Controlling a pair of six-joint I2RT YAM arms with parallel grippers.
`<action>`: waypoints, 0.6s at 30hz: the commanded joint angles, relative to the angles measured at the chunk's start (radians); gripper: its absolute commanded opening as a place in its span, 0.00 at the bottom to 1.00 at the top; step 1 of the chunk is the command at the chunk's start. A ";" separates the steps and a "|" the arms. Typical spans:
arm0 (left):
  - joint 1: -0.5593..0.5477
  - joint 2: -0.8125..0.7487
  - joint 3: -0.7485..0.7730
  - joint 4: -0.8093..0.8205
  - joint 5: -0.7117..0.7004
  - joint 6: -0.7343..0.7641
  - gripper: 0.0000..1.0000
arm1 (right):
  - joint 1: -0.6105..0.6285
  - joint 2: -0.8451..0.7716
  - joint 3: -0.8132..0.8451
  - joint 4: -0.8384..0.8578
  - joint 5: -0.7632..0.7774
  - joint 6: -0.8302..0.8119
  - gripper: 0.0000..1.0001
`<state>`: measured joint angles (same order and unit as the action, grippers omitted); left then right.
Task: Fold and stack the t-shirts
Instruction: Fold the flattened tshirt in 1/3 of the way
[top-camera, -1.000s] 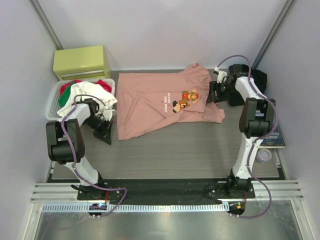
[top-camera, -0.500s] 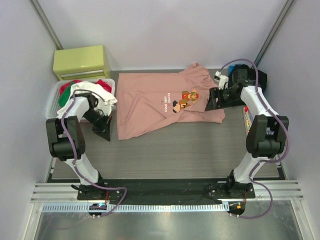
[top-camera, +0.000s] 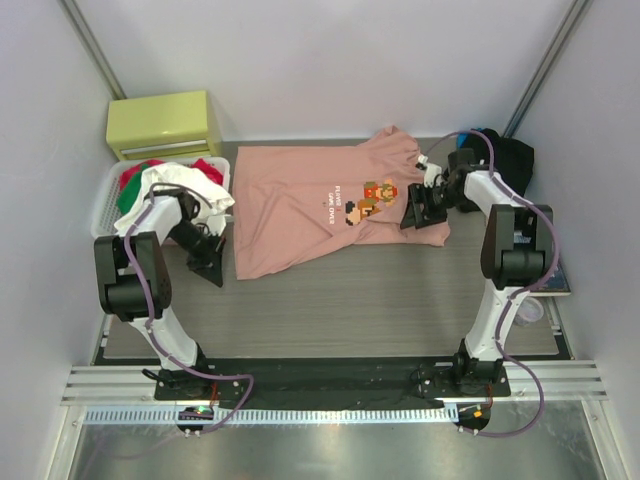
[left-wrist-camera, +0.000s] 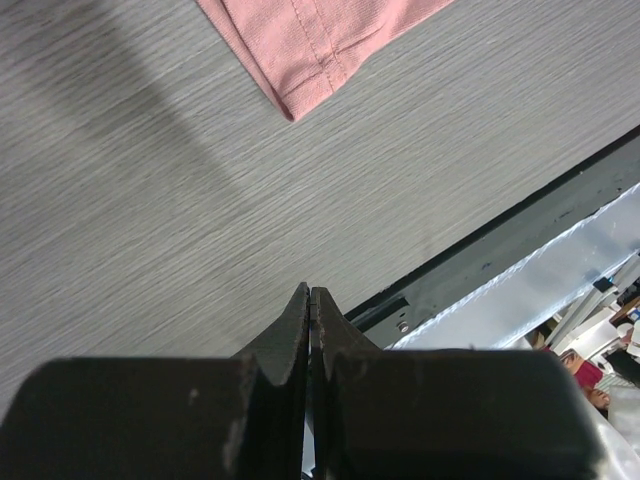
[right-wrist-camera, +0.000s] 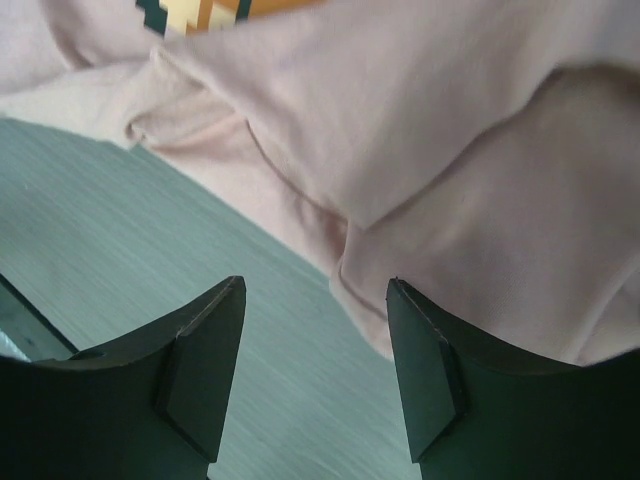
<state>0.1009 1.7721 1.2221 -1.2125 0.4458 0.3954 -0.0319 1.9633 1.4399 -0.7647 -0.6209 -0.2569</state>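
Observation:
The salmon-pink t-shirt (top-camera: 310, 205) lies spread on the table, its pixel-character print (top-camera: 378, 192) facing up and its right part rumpled and folded over. My right gripper (top-camera: 414, 213) is open and empty over the shirt's near right edge; in the right wrist view that folded edge (right-wrist-camera: 430, 250) lies just ahead of the open fingers (right-wrist-camera: 425, 380). My left gripper (top-camera: 212, 270) is shut and empty above the bare table just left of the shirt's near left corner (left-wrist-camera: 300, 95). A black t-shirt (top-camera: 505, 150) lies bunched at the far right, behind the right arm.
A white basket (top-camera: 104, 208) of red, green and white clothes stands at the left. A yellow-green box (top-camera: 163, 122) sits behind it. A book (top-camera: 552, 285) and a small clear cup (top-camera: 527, 311) lie at the right edge. A black rail (left-wrist-camera: 500, 250) marks the table's front edge.
My right gripper has moved left and nearer, from beside the shirt's right edge onto its near right corner. My left gripper has risen slightly, staying shut.

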 joint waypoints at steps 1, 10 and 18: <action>-0.006 -0.007 -0.006 0.008 0.004 -0.020 0.00 | 0.026 0.057 0.111 0.057 -0.007 0.036 0.64; -0.023 0.016 -0.032 0.027 0.004 -0.033 0.00 | 0.032 0.137 0.195 0.085 0.016 0.076 0.64; -0.024 0.027 -0.001 0.018 -0.002 -0.029 0.00 | 0.032 0.163 0.195 0.103 0.053 0.081 0.01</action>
<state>0.0906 1.7741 1.1992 -1.1801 0.4454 0.3725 -0.0025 2.1124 1.5990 -0.6994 -0.5873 -0.1944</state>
